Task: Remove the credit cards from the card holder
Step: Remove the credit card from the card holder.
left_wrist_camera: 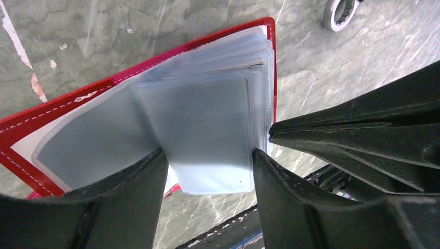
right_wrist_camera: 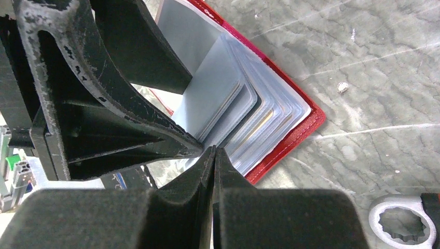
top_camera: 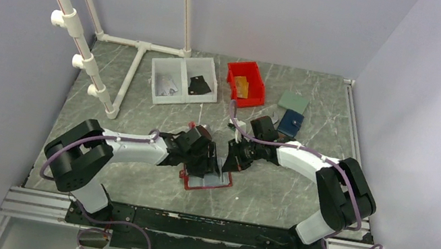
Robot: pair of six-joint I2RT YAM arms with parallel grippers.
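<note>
Card holder [top_camera: 207, 182] lies open on the table [top_camera: 273, 195], inside face up, just in from the middle of the near edge. Its long axis runs roughly along that edge, with the right end skewed slightly toward the far side. Clear sleeves fan up from its right half. Thin edges of credit cards [right_wrist_camera: 262, 126] show inside the sleeves.

Left gripper [left_wrist_camera: 207, 174]: released, jaws spread apart. One sleeve leaf stands up between its fingers [left_wrist_camera: 129, 197].
Right gripper [right_wrist_camera: 212, 155]: clenched, pads pressed together, nothing visible between them. Tip is at the free edge of the sleeve stack, close beside the left gripper's finger.

Containers, far half of the table:
- White tray [top_camera: 155, 85], two compartments. Left one holds pale cards [top_camera: 168, 86]. Right one holds a dark flat item [top_camera: 198, 85].
- Red bin [top_camera: 235, 71], just right of the tray. A tan-orange card [top_camera: 242, 87] lies in it.

Others: blue wallet [top_camera: 291, 121] and a grey-green flat square [top_camera: 293, 102], right of the bin, well apart from the holder. A ring-ended metal tool [right_wrist_camera: 402, 225] lies on the table near the holder's far right corner. White pipe frame [top_camera: 137, 58] stands at the far left corner.

Both grippers crowd over the holder and hide most of it from the top view.
</note>
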